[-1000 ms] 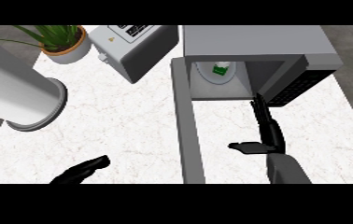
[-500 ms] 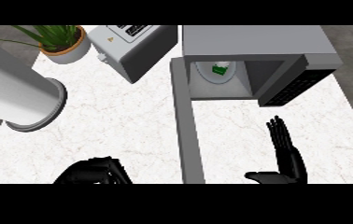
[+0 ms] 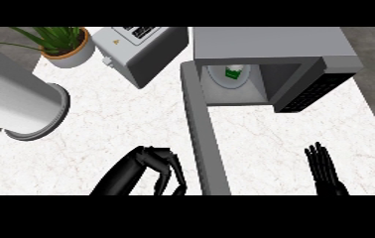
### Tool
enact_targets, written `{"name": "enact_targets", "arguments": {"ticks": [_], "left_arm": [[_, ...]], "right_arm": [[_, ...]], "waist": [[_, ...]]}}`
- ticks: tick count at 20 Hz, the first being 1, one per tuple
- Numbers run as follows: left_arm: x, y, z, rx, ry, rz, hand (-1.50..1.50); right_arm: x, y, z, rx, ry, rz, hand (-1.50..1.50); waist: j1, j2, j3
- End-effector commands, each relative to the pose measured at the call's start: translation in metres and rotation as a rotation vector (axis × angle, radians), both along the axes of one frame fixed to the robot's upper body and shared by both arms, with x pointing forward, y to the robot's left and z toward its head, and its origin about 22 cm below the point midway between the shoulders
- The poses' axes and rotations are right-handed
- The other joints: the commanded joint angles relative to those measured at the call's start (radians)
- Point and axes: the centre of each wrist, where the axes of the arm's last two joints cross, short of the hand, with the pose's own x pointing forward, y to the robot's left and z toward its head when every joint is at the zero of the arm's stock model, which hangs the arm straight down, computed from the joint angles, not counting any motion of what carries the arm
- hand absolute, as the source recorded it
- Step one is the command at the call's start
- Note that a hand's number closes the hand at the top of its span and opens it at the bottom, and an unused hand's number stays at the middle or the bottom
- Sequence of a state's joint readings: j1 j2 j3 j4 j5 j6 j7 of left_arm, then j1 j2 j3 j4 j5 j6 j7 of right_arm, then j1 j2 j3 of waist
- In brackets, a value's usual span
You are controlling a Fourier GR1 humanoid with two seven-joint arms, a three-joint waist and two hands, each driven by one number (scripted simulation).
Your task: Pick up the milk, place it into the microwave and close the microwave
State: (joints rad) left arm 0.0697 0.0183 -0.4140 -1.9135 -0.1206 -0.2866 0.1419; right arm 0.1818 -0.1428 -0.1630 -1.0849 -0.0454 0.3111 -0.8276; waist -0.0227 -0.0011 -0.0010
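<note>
Left hand [image 3: 150, 165]: fingers curled under, nothing in them, just left of the open microwave door [image 3: 205, 143]; contact unclear. Right hand [image 3: 324, 170]: fingers straight, together, touching nothing, low at right. Milk [image 3: 233, 73] sits inside the microwave [image 3: 267, 42] on a white plate [image 3: 218, 79].
</note>
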Motion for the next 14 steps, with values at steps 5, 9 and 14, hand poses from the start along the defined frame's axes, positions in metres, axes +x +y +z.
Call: {"name": "enact_targets", "arguments": {"ticks": [5,9,14], "left_arm": [[0.005,-0.067,-0.028,0.104,-0.025,-0.139,1.5],[0.011,-0.1,-0.044,0.2,-0.041,-0.162,1.5],[0.02,-0.128,-0.052,0.216,0.003,-0.199,1.5]], "right_arm": [[-0.027,-0.026,0.03,0.038,-0.051,0.036,-1.5],[-0.032,-0.016,0.021,0.068,-0.114,0.076,-1.5],[-0.031,-0.02,0.05,0.087,-0.151,0.149,-1.5]], "waist": [[0.004,0.0,0.0],[-0.01,0.002,0.001],[-0.035,0.005,0.0]]}}
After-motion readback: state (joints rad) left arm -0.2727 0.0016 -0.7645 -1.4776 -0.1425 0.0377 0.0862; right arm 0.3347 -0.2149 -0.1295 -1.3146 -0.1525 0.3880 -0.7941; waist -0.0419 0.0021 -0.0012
